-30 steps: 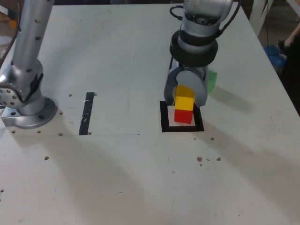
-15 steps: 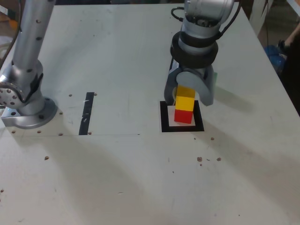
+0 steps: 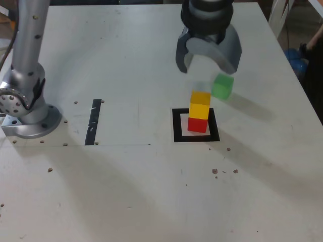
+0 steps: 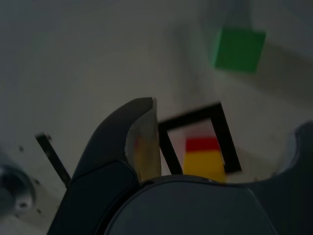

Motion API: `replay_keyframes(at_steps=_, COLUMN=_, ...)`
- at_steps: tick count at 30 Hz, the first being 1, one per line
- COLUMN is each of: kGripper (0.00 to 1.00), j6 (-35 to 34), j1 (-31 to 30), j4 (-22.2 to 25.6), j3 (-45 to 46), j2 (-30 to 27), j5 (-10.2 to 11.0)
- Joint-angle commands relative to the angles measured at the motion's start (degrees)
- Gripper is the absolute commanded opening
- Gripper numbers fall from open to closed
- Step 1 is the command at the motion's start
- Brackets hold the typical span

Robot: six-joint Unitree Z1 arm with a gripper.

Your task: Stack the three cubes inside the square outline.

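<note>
The yellow cube (image 3: 200, 104) sits on top of the red cube (image 3: 198, 124) inside the black square outline (image 3: 177, 126). The green cube (image 3: 222, 86) lies on the table just behind the outline, toward the exterior view's right. My gripper (image 3: 208, 59) hangs open and empty above and behind the stack, clear of it. In the wrist view the yellow cube (image 4: 205, 163) and red cube (image 4: 202, 144) show between the fingers (image 4: 139, 142), inside the outline (image 4: 166, 147), with the green cube (image 4: 239, 49) farther off.
The arm's grey base (image 3: 28, 113) stands at the exterior view's left edge. A straight black tape strip (image 3: 93, 122) lies between the base and the outline. Small dark specks dot the white table.
The jaws opened and let go of the yellow cube, which stays on the red one. The gripper then rose up and back, uncovering the green cube.
</note>
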Motion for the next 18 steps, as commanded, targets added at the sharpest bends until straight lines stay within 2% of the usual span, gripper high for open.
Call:
replay_keyframes(at_steps=1, kGripper=0.99, j6=2.0, j1=1.1, j4=-0.8, j3=-0.5, j2=1.7, j5=0.2)
replay_keyframes(at_steps=7, kGripper=0.99, j6=7.8, j1=5.5, j4=-3.7, j3=-3.0, j2=7.3, j5=0.2)
replay_keyframes(at_steps=11, kGripper=0.99, j6=9.3, j1=6.9, j4=-4.1, j3=-5.9, j2=11.1, j5=0.1)
replay_keyframes(at_steps=15, kGripper=0.99, j6=9.8, j1=7.1, j4=-4.6, j3=-7.3, j2=12.6, j5=-0.5)
replay_keyframes(at_steps=18, kGripper=0.95, j6=10.0, j1=7.1, j4=-4.7, j3=-7.6, j2=13.2, j5=-1.2)
